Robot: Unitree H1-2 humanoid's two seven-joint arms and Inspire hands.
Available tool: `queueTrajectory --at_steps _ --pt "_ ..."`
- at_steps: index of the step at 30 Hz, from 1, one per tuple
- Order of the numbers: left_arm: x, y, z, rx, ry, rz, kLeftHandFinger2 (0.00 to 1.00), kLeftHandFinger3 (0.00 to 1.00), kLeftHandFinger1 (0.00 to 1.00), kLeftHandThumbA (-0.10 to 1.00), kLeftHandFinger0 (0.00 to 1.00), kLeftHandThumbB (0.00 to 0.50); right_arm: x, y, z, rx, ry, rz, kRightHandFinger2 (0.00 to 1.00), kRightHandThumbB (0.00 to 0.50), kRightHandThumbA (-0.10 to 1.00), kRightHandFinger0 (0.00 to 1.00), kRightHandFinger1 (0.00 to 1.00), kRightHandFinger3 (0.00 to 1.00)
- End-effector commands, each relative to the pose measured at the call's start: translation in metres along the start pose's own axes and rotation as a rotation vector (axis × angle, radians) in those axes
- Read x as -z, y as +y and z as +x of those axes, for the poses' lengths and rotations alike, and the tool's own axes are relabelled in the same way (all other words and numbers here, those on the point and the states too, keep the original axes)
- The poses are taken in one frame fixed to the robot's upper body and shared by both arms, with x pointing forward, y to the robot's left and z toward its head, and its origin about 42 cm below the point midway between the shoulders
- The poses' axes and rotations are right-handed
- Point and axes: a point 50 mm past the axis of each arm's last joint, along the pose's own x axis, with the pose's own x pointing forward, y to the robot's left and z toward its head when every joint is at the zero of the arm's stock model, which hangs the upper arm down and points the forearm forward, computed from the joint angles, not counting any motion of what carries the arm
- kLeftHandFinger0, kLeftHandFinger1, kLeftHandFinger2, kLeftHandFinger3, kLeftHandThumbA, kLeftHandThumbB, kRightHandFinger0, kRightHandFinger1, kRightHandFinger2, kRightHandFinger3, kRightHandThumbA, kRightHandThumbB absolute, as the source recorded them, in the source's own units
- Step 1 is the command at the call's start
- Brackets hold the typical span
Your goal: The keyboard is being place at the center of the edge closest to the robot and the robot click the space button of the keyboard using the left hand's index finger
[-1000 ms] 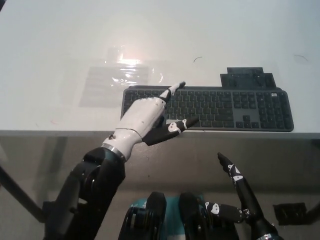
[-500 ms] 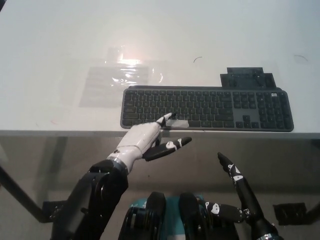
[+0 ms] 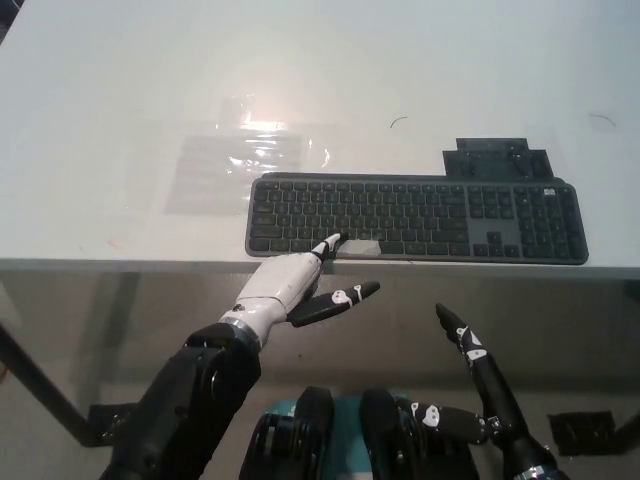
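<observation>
A dark grey keyboard (image 3: 420,218) lies along the near edge of the white table (image 3: 300,70), right of centre. My white left hand (image 3: 290,282) reaches from below the table edge, one finger stretched out with its tip on the bottom key row at the left end of the pale space bar (image 3: 358,247). Its thumb sticks out to the right under the edge. The hand holds nothing. My black right hand (image 3: 480,385) rests low at the bottom right, below the table, fingers spread.
A clear plastic sheet (image 3: 240,160) lies on the table left of the keyboard, catching glare. A dark flat piece (image 3: 502,158) sits just behind the keyboard's right half. The near table edge (image 3: 120,262) runs across the view.
The left hand has drawn back from over the upper key rows toward the table edge, its fingertip coming down to the bottom row at the space bar. The right hand has stayed put.
</observation>
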Motion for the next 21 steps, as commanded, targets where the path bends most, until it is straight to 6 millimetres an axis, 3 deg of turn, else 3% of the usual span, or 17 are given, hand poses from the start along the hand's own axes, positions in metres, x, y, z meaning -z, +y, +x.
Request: queueTrajectory --at_steps 1,3,5,8,9,10,11,12,13,14,16,19,21 --pt "0.006 -0.022 -0.002 0.054 0.034 0.036 0.00 1.00 0.00 1.00 0.00 0.361 -0.017 -0.005 0.013 0.004 -0.105 -0.017 1.00 0.416 1.00 1.00 1.00 1.00" --pt "0.004 -0.028 -0.004 0.069 0.030 0.034 0.02 1.00 0.02 1.00 0.00 0.357 -0.018 -0.005 0.013 0.007 -0.106 -0.022 1.00 0.422 1.00 1.00 1.00 1.00" --pt "0.000 -0.037 -0.007 0.087 0.043 0.027 0.04 1.00 0.07 1.00 0.06 0.369 -0.018 -0.006 0.014 0.008 -0.109 -0.030 1.00 0.418 1.00 1.00 1.00 1.00" --pt "-0.003 -0.046 -0.014 0.093 0.035 0.006 0.00 1.00 0.02 1.00 0.00 0.354 -0.018 -0.007 0.015 0.010 -0.107 -0.033 1.00 0.423 1.00 1.00 1.00 1.00" --pt "-0.005 -0.049 -0.016 0.100 0.039 0.011 0.11 1.00 0.07 1.00 0.04 0.357 -0.018 -0.007 0.016 0.010 -0.105 -0.033 1.00 0.425 1.00 1.00 1.00 1.00" --pt "-0.005 -0.050 -0.017 0.103 0.040 0.013 0.10 1.00 0.02 1.00 0.02 0.357 -0.019 -0.008 0.016 0.010 -0.105 -0.033 1.00 0.426 1.00 1.00 1.00 1.00" --pt "-0.007 -0.054 -0.022 0.104 0.028 0.010 0.24 1.00 0.11 1.00 0.11 0.341 -0.018 -0.008 0.017 0.010 -0.105 -0.032 1.00 0.428 1.00 1.00 1.00 1.00" --pt "-0.008 -0.055 -0.023 0.106 0.025 0.009 0.28 1.00 0.09 1.00 0.09 0.338 -0.018 -0.008 0.017 0.009 -0.105 -0.032 1.00 0.428 1.00 1.00 1.00 1.00" --pt "-0.008 -0.059 -0.027 0.104 0.009 0.000 0.17 1.00 0.00 1.00 0.00 0.331 -0.018 -0.008 0.017 0.010 -0.106 -0.032 1.00 0.428 1.00 1.00 1.00 1.00" --pt "-0.009 -0.060 -0.029 0.105 0.005 -0.005 0.08 1.00 0.00 1.00 0.00 0.326 -0.017 -0.008 0.017 0.011 -0.107 -0.034 1.00 0.427 1.00 1.00 1.00 1.00" --pt "-0.011 -0.065 -0.036 0.107 0.002 0.006 0.10 1.00 0.02 1.00 0.00 0.324 -0.017 -0.009 0.017 0.010 -0.111 -0.033 1.00 0.420 1.00 1.00 1.00 1.00" --pt "-0.011 -0.071 -0.045 0.099 -0.017 0.012 0.02 1.00 0.00 1.00 0.00 0.307 -0.018 -0.009 0.016 0.008 -0.110 -0.032 1.00 0.416 1.00 1.00 1.00 1.00" --pt "-0.011 -0.070 -0.048 0.099 -0.024 0.027 0.05 1.00 0.04 1.00 0.00 0.318 -0.018 -0.008 0.017 0.010 -0.108 -0.033 1.00 0.422 1.00 1.00 1.00 1.00"
